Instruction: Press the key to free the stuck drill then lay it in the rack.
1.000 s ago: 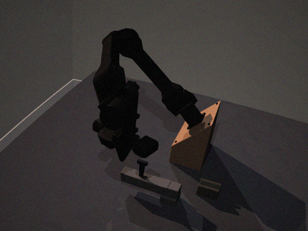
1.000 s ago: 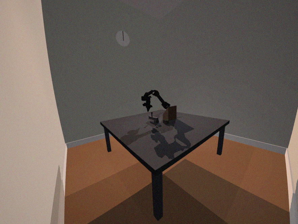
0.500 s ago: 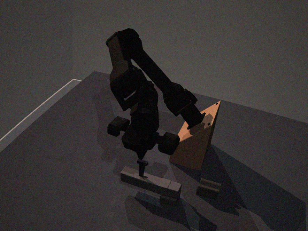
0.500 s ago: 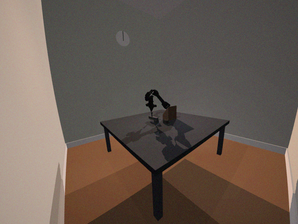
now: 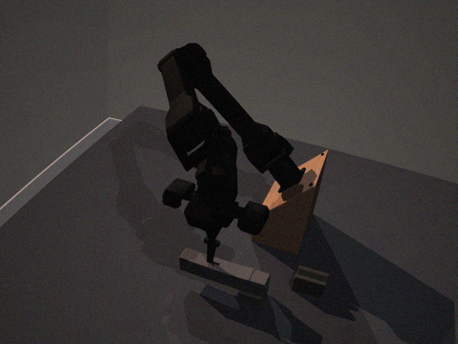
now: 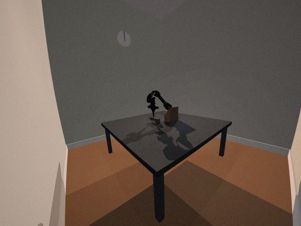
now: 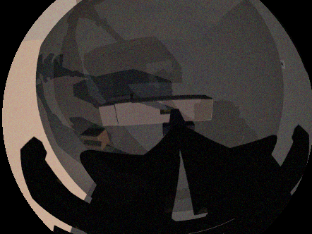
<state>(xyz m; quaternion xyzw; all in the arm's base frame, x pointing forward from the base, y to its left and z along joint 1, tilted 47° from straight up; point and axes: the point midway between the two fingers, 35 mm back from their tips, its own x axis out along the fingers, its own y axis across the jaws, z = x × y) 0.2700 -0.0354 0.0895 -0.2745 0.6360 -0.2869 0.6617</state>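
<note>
A pale grey bar [image 5: 233, 270] [image 7: 138, 113] [image 6: 155, 118] is raised above the table. A seam marks off its end section [image 5: 260, 277] [image 7: 109, 115]; I cannot tell for certain whether this section is the key. A dark T-shaped drill [image 5: 211, 253] [image 7: 175, 115] stands upright in the bar, its shaft partly sunk in it. My gripper [image 5: 212, 239] [image 7: 178, 129] [image 6: 153, 112] is shut and empty, pointing down right at the drill's crosspiece; whether they touch is unclear. The rack [image 5: 310, 281] [image 7: 102, 138], a small grooved block, sits beyond the seamed end and holds no drill.
The wooden wedge [image 5: 283, 227] [image 6: 171, 115] carrying the arm's base stands behind the rack. The dark table [image 5: 66, 266] [image 6: 141, 148] has strong shadows across it. The arm arches from the wedge over to the bar.
</note>
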